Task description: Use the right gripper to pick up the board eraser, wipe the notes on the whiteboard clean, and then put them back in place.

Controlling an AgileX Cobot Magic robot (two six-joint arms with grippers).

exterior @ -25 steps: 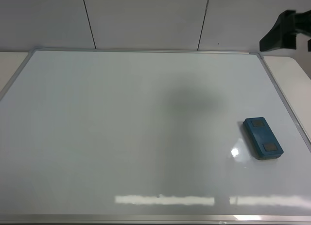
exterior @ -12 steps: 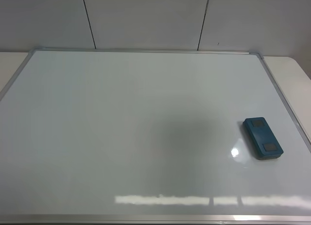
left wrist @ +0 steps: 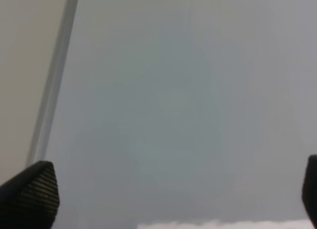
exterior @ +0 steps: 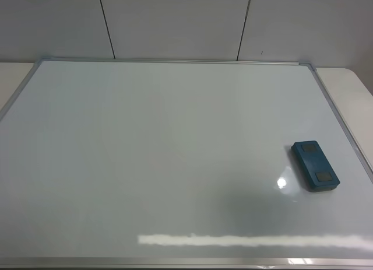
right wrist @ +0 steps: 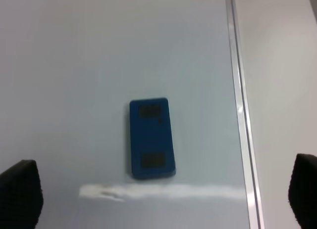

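The teal-blue board eraser (exterior: 315,165) lies flat on the whiteboard (exterior: 145,153) near its right frame edge, with no gripper on it. No red notes show anywhere on the board. Neither arm appears in the exterior high view. In the right wrist view my right gripper (right wrist: 162,197) is open and empty, high above the eraser (right wrist: 151,138), with only its black fingertips (right wrist: 20,197) showing. In the left wrist view my left gripper (left wrist: 171,199) is open and empty above bare whiteboard (left wrist: 173,105) by its left frame edge (left wrist: 54,85).
The beige tabletop (exterior: 349,89) borders the board on both sides and shows in the right wrist view (right wrist: 282,66) and the left wrist view (left wrist: 25,66). A grey panelled wall (exterior: 175,25) stands behind the board.
The black arm part at the upper right of the exterior high view has left the picture. The soft shadow on the board has slid toward the front edge. The eraser has not moved.
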